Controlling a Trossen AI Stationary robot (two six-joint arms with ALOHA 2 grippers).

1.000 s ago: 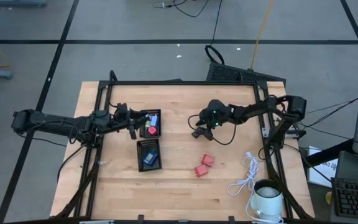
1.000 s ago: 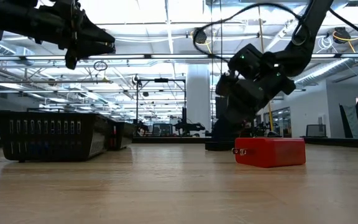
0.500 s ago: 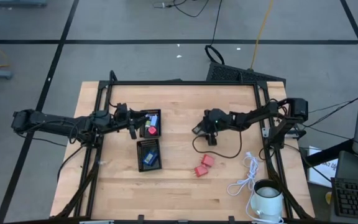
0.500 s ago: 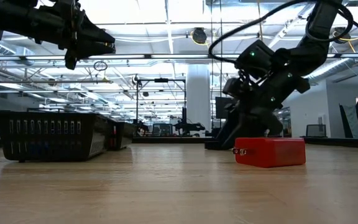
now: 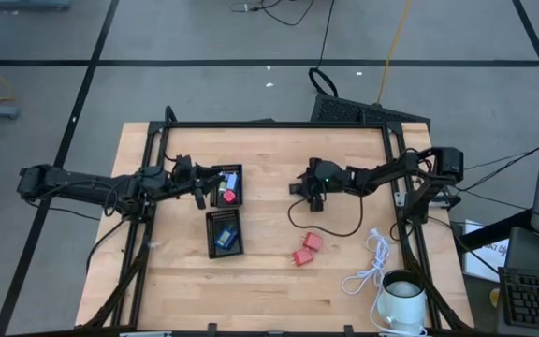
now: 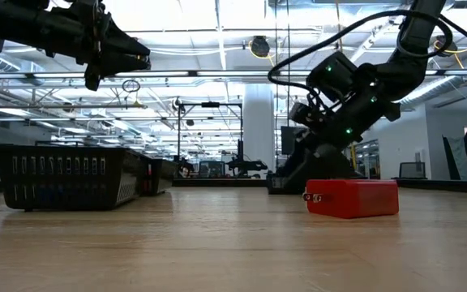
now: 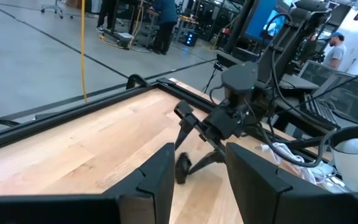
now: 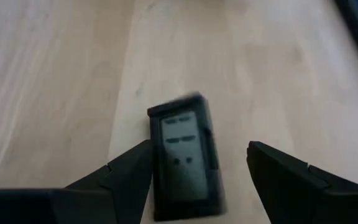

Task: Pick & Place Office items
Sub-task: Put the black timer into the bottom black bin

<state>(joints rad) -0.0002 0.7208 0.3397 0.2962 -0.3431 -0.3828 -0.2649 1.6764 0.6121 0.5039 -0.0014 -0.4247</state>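
Wooden planks make up the worktop (image 5: 269, 271), framed by black rails and standing on a grey floor crossed by dark tape lines. My right pincer (image 5: 311, 198) is low over the middle of the worktop, its fingers (image 8: 120, 177) spread apart with a small black block (image 8: 185, 155) lying flat on the wood between them; I cannot tell whether either finger touches it. My left pincer (image 5: 200, 194) hangs above the worktop just beside the upper of 2 black mesh trays, its fingers (image 7: 157, 177) only partly parted and nothing between them. That upper tray (image 5: 227, 185) holds a red block (image 5: 229, 197) and a blue piece (image 5: 232, 180); the lower tray (image 5: 224, 232), just below it, holds a blue block (image 5: 224, 237). 2 red blocks (image 5: 308, 249) lie loose on the wood near each other, well apart from the trays; in the low view the nearer one (image 6: 352, 198) shows small metal prongs on its side. A white coiled cable (image 5: 372, 262) and a white mug (image 5: 402, 300) sit near my right-hand corner.
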